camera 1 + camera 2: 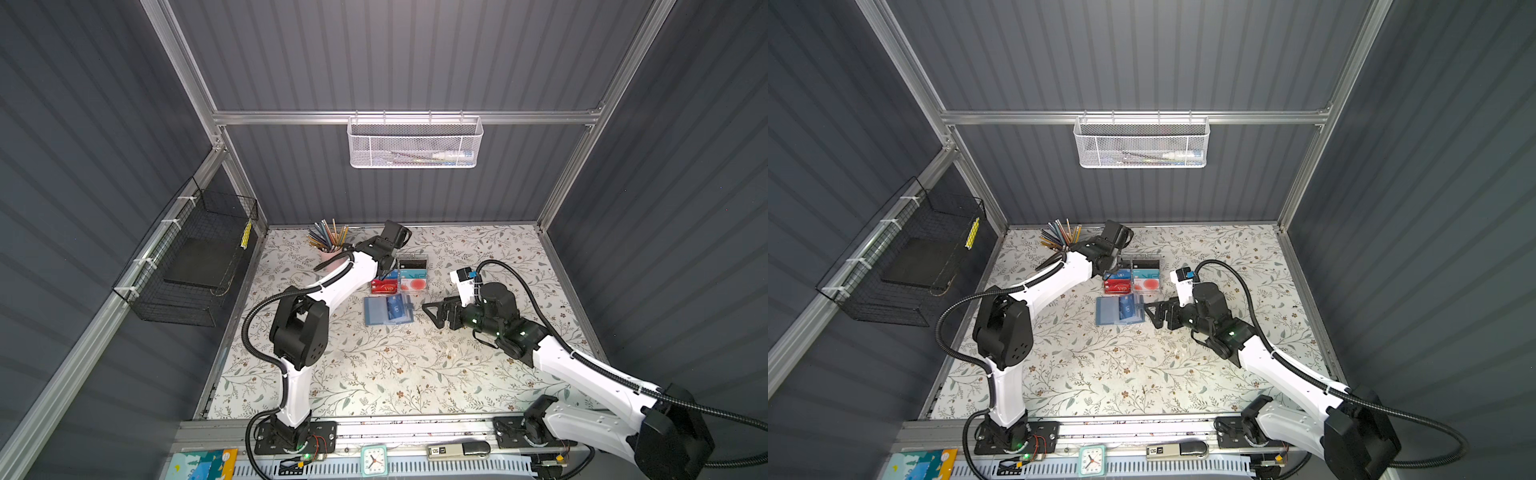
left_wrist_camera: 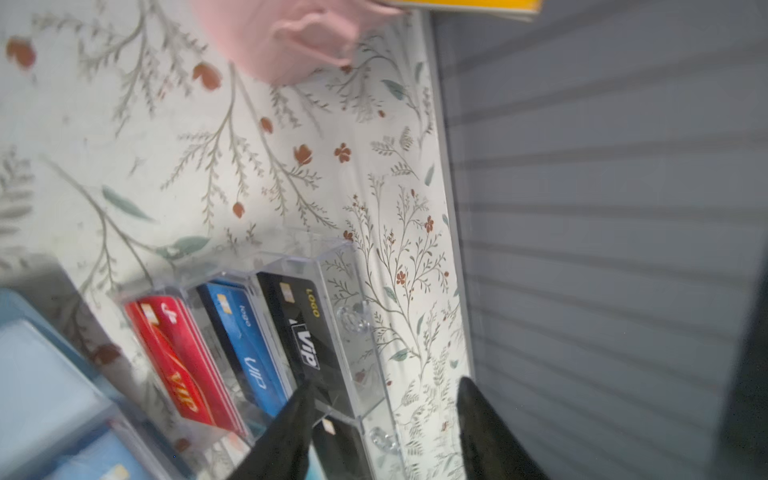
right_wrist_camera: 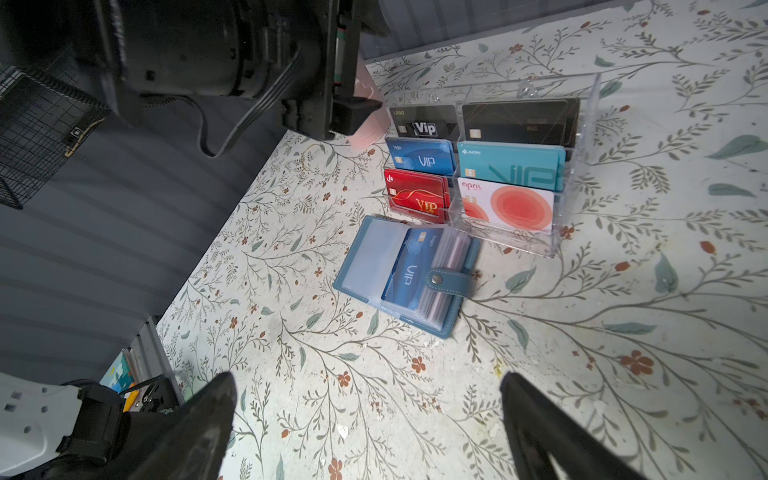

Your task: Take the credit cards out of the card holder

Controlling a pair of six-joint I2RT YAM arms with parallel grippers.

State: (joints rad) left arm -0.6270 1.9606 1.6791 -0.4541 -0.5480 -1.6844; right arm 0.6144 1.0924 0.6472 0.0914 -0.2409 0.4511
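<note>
The card holder (image 3: pixel 405 274) is a blue-grey wallet lying open on the floral table, in front of a clear acrylic rack (image 3: pixel 582 166). It also shows in both top views (image 1: pixel 388 309) (image 1: pixel 1119 309). A blue credit card (image 3: pixel 409 270) sits in its clear sleeve, under the snap tab. A white credit card with red-orange circles (image 3: pixel 507 205) stands in the rack's front right slot. My left gripper (image 2: pixel 386 384) hovers open over the rack's back tier, empty, one finger above the black cards. My right gripper (image 3: pixel 365 378) is open and empty just right of the holder (image 1: pixel 430 316).
The rack also holds red, blue, teal and black VIP cards (image 3: pixel 419 160). A pink cup of pencils (image 1: pixel 330 253) stands behind my left wrist. A black wire basket (image 1: pixel 195 266) hangs on the left wall and a white mesh basket (image 1: pixel 415 143) on the back wall.
</note>
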